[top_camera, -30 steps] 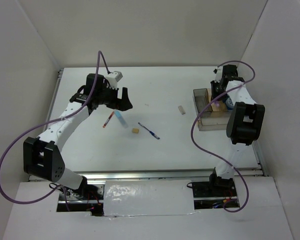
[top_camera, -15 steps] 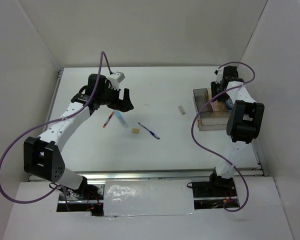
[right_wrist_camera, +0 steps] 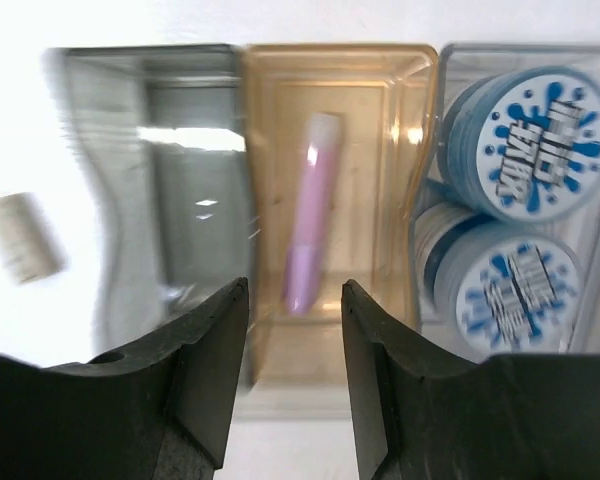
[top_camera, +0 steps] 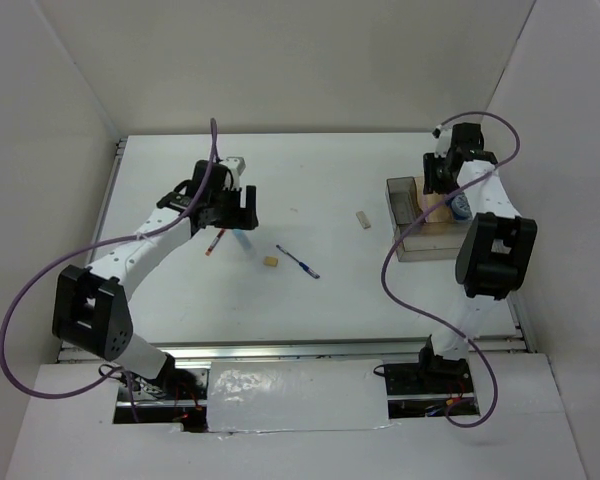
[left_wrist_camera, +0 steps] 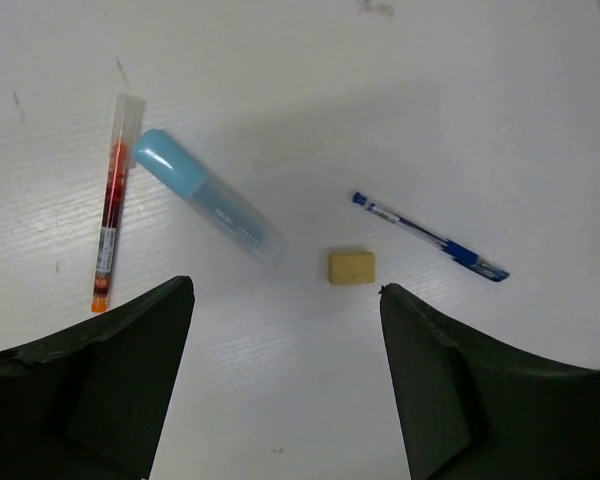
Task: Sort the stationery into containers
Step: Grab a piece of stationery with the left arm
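Observation:
My left gripper (left_wrist_camera: pixel 285 300) is open and empty, above the table near the light-blue bar (left_wrist_camera: pixel 208 208), the red pen (left_wrist_camera: pixel 113 205), the tan cube (left_wrist_camera: pixel 351 267) and the blue pen (left_wrist_camera: pixel 432 238). In the top view the left gripper (top_camera: pixel 232 212) hangs over the red pen (top_camera: pixel 216 241) and light-blue bar (top_camera: pixel 244 240). My right gripper (right_wrist_camera: pixel 294 300) is open and empty above the tray (right_wrist_camera: pixel 235 60). The pink bar (right_wrist_camera: pixel 311 230) lies in the amber middle section. Two blue-white rolls (right_wrist_camera: pixel 530 130) (right_wrist_camera: pixel 510 285) sit in the clear section. The beige block (right_wrist_camera: pixel 20 238) lies on the table beside the smoky-grey section (right_wrist_camera: pixel 170 190).
White walls enclose the table on three sides. The tray (top_camera: pixel 420 215) sits at the right, near the right wall. The beige block (top_camera: pixel 362 219) lies left of it. The tan cube (top_camera: pixel 271 261) and blue pen (top_camera: pixel 298 262) lie mid-table.
My left gripper moved down, over the red pen and light-blue bar. My right gripper rose above the tray; the pink bar lies in it.

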`<action>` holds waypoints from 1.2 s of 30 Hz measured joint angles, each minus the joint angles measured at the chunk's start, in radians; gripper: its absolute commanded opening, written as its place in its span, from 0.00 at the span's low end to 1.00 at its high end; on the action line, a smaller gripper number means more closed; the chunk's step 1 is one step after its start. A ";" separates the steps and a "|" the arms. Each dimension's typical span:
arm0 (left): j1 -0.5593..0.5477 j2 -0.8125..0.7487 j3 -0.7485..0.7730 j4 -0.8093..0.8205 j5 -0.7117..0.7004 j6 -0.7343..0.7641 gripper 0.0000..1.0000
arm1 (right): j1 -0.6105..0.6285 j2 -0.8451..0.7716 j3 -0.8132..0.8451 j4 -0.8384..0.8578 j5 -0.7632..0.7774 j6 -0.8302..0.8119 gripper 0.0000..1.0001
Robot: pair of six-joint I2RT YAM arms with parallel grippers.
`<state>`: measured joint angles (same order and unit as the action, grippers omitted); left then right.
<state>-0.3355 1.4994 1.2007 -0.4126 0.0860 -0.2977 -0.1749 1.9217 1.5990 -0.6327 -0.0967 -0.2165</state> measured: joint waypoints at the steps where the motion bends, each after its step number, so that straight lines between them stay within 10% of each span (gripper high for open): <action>1: -0.013 0.009 0.000 -0.008 -0.033 -0.020 0.86 | 0.005 -0.035 -0.005 -0.005 -0.010 0.005 0.50; 11: -0.052 0.247 0.055 -0.086 -0.246 -0.186 0.75 | 0.113 -0.419 -0.090 -0.014 -0.107 0.044 0.50; 36: -0.045 0.463 0.146 -0.021 -0.215 -0.234 0.64 | 0.193 -0.560 -0.182 -0.066 -0.180 -0.032 0.50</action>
<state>-0.3809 1.9629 1.3472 -0.4335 -0.1291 -0.5320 0.0181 1.3617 1.4170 -0.6991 -0.2764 -0.2489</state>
